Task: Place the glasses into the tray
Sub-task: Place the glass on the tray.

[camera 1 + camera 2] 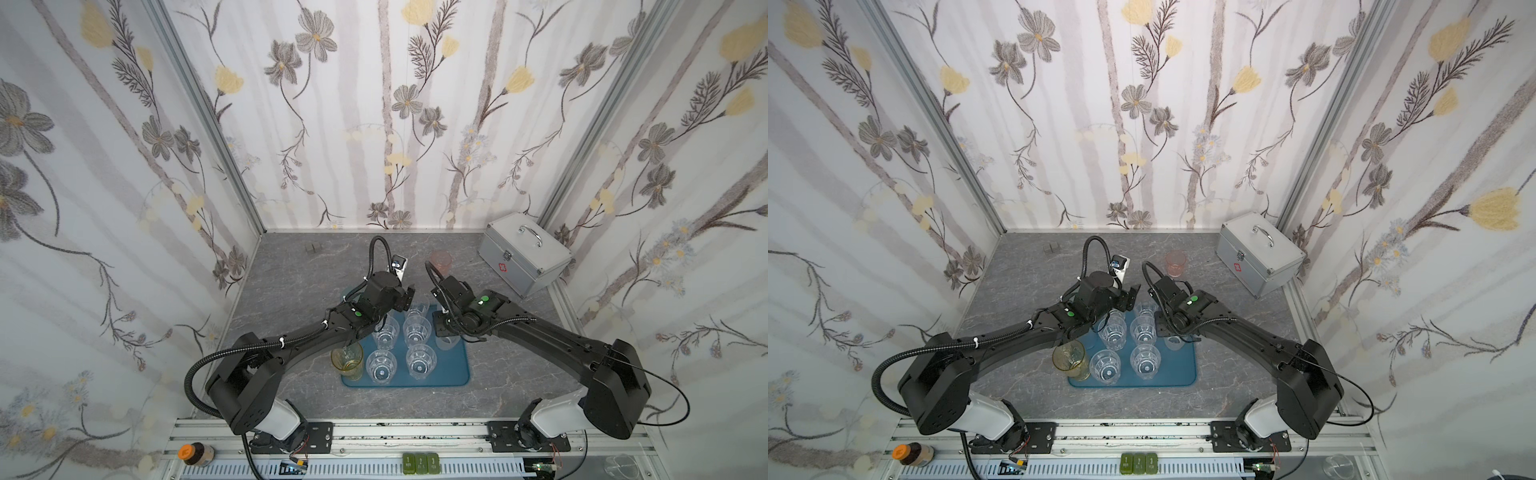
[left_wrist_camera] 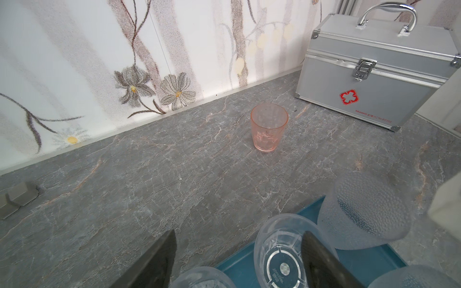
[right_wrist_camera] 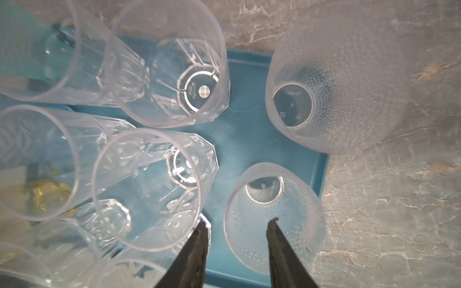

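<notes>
The teal tray holds several clear faceted glasses, an amber one at its left edge and two frosted ones at its right side. A pink glass stands alone on the table beyond the tray, also in the left wrist view. My right gripper is open, its fingers straddling the near wall of a frosted glass that stands on the tray. My left gripper hangs open and empty over the tray's far edge, above a clear glass.
A silver metal case with a handle stands at the back right corner. Two small grey blocks lie near the back wall. Flowered walls close in three sides. A brown bottle sits on the front rail.
</notes>
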Controlling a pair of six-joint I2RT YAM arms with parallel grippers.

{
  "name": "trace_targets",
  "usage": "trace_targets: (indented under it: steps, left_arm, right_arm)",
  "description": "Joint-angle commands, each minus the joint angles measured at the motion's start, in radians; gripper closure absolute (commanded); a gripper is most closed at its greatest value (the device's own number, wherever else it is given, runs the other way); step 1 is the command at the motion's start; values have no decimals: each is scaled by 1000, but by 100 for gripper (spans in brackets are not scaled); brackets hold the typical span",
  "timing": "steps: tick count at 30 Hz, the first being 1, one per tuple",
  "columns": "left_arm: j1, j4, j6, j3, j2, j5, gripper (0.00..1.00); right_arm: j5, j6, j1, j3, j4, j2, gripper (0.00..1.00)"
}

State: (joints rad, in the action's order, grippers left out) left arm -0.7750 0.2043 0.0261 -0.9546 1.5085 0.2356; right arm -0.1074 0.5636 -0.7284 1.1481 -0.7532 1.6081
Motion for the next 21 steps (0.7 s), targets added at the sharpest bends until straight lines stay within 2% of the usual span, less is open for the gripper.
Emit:
trace_targets:
  steps: [1, 5, 14, 21]
  left_arm:
    - [5, 14, 15, -24, 15, 28, 17]
    - [9, 14, 22, -63, 26, 65, 12]
    - [45, 2, -15, -18, -21, 120, 5]
    - [117, -66, 4, 3, -80, 103, 2]
  right_arm:
    - [-14, -41, 79, 78, 26, 2, 59]
    - [-32, -59, 206, 198, 151, 94, 53]
    - [69, 39, 430, 411, 347, 361, 45]
    - [166, 56, 468, 617, 332, 565, 45]
